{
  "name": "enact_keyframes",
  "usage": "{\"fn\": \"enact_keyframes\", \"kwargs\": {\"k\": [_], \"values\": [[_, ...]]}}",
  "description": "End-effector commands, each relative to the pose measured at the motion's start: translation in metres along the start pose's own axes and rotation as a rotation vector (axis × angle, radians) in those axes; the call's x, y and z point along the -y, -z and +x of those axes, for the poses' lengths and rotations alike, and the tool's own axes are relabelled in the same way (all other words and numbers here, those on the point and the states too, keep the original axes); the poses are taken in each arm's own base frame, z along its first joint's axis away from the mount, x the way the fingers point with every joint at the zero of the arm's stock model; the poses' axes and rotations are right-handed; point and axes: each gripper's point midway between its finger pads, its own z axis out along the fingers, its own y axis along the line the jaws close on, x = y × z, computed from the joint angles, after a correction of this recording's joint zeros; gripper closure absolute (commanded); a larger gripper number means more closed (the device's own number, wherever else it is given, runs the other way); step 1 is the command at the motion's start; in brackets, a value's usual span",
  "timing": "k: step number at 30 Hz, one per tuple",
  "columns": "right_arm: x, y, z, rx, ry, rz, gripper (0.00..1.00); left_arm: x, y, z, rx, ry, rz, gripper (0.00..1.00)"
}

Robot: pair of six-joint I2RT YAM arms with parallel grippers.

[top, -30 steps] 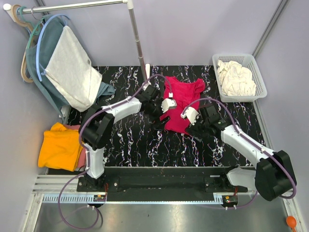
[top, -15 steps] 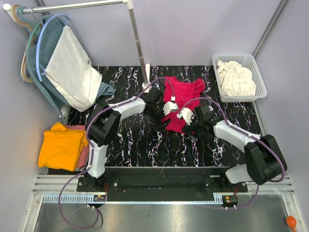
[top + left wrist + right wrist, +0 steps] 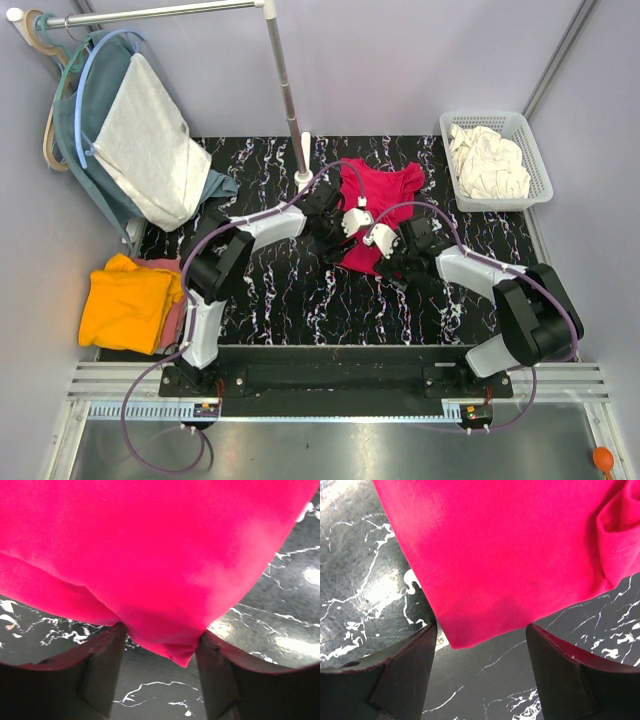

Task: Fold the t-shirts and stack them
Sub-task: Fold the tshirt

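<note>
Top external view: the crimson-pink t-shirt lies spread on the black marbled table, right of centre and toward the far edge. Its sleeves are farthest from the arms and its narrower hem end is nearest them. The left claw sits at the shirt's near left corner and the right claw at its near right corner, the two close together.

Left wrist view: the jaws stand partly apart, with a folded corner of the shirt hanging between them and brushing both inner faces, not pinched tight. Right wrist view: the jaws are spread wide and a hem corner lies flat on the table between them, ungripped.

The upright pole of a clothes rail stands at the far edge, just left of the shirt. A white basket at the far right holds the cream-white t-shirt. On the table's left end, the orange-yellow t-shirt rests on the dusty pink t-shirt. A pale grey-white garment and a teal-blue garment hang at the far left.

Both arms bend at the elbow and reach inward, with the forearms converging on the shirt's near end. Bare table lies in front of the shirt and to its left. A narrower strip separates it from the basket.
</note>
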Motion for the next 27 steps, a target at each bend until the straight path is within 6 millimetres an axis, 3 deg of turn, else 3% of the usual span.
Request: {"fn": "enact_keyframes", "kwargs": {"k": [1,6,10,19,20,23,24,27], "values": [[0.004,-0.011,-0.011,0.047,0.013,-0.003,0.21,0.011,-0.022,0.018,-0.063,-0.031,-0.020,0.45],[-0.001,-0.019,-0.009,0.040,0.003,-0.029,0.23,0.016,-0.026,0.025,-0.085,-0.049,-0.031,0.47],[-0.001,-0.023,-0.008,0.032,0.003,-0.036,0.36,0.020,-0.026,0.029,-0.093,-0.056,-0.035,0.53],[-0.006,-0.018,-0.002,0.017,0.002,-0.044,0.58,0.028,-0.020,0.032,-0.107,-0.089,-0.056,0.53],[-0.007,-0.017,-0.001,0.014,0.000,-0.047,0.65,0.028,-0.019,0.031,-0.108,-0.093,-0.061,0.53],[-0.009,-0.012,0.001,0.005,0.000,-0.052,0.79,0.032,-0.018,0.030,-0.106,-0.106,-0.059,0.60],[-0.009,-0.010,0.002,0.003,0.002,-0.052,0.90,0.033,-0.017,0.030,-0.107,-0.109,-0.060,0.68],[-0.011,-0.003,0.002,0.003,-0.007,-0.053,1.00,0.041,-0.012,0.029,-0.101,-0.115,-0.050,0.83]]}}
